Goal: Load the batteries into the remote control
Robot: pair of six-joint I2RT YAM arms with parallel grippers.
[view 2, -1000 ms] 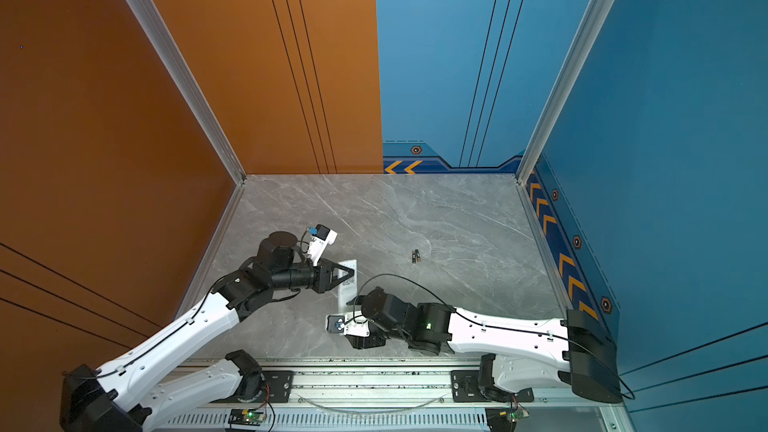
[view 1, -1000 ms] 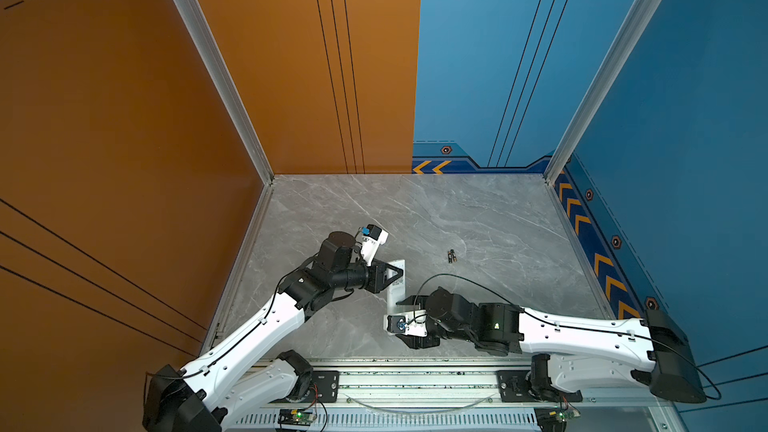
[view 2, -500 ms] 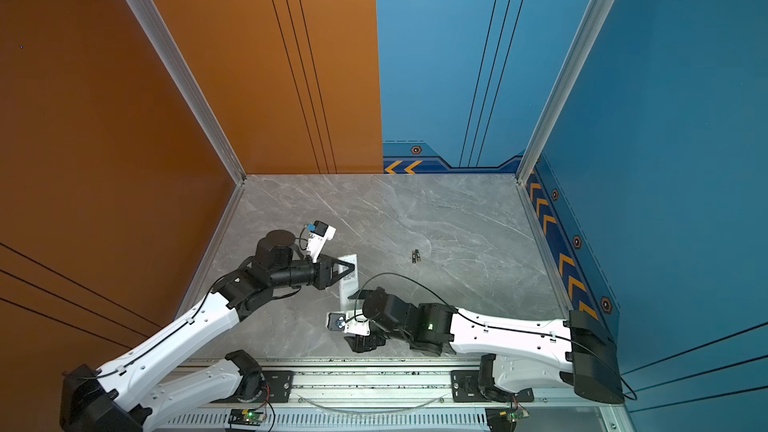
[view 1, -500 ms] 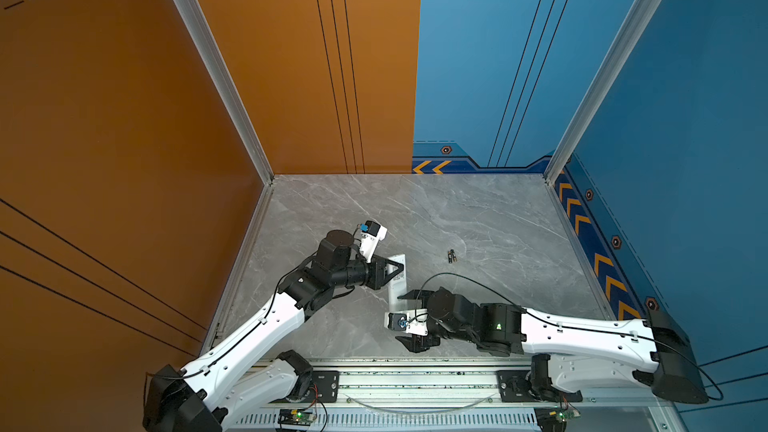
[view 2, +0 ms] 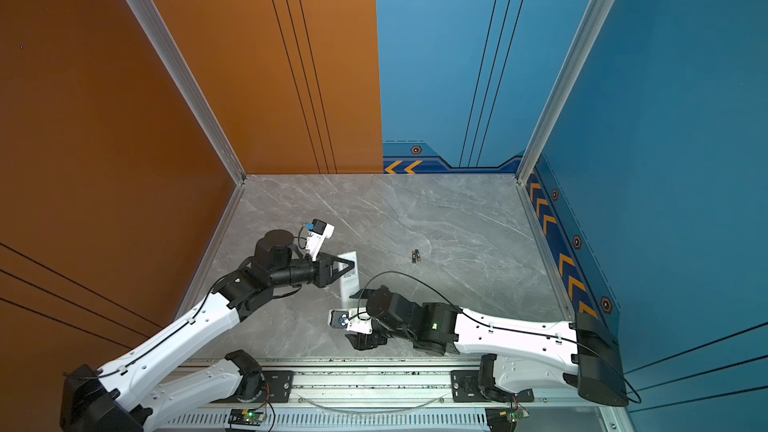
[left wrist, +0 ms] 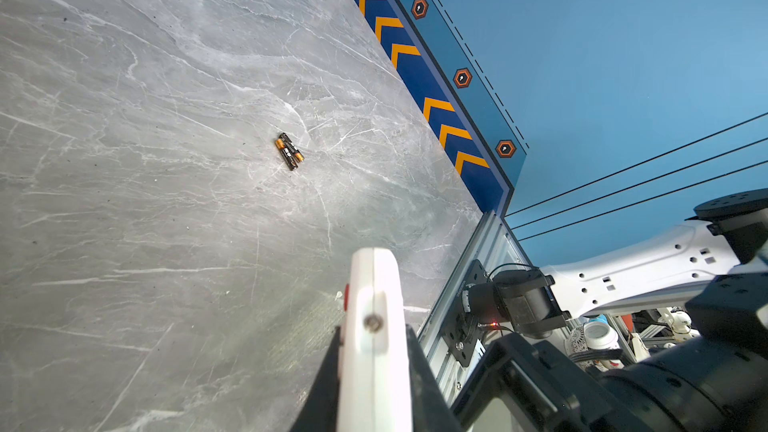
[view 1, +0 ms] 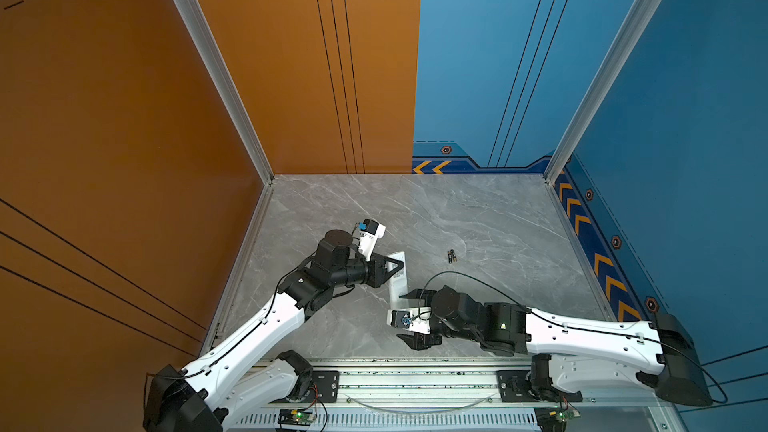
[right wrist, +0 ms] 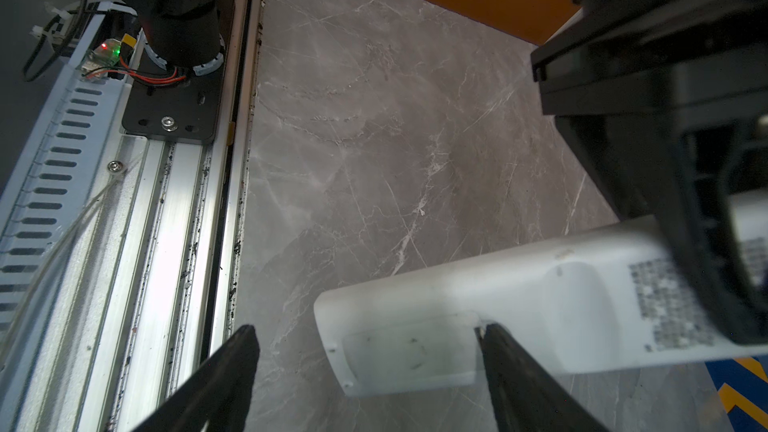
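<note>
My left gripper (view 1: 398,268) (view 2: 351,266) (left wrist: 374,371) is shut on the remote control (view 1: 397,282) (view 2: 348,282) (left wrist: 374,309), a long white bar held above the table with its plain back and label turned up. In the right wrist view the remote control (right wrist: 519,297) lies across the frame with its battery cover (right wrist: 407,347) between the jaws. My right gripper (view 1: 400,316) (view 2: 350,316) (right wrist: 368,330) is open around the remote's near end, with one fingertip (right wrist: 492,338) at the cover's inner edge. Two batteries (view 1: 451,256) (view 2: 416,256) (left wrist: 289,151) lie side by side on the table, right of the remote.
The grey marble table (view 1: 478,218) is walled by an orange panel on the left and blue panels at the back and right. An aluminium rail (view 1: 415,376) (right wrist: 166,243) runs along the front edge. The right arm's cable (view 1: 469,280) loops above the table.
The right gripper's jaws have spread a little wider around the remote's near end. The left gripper with the remote has hardly moved.
</note>
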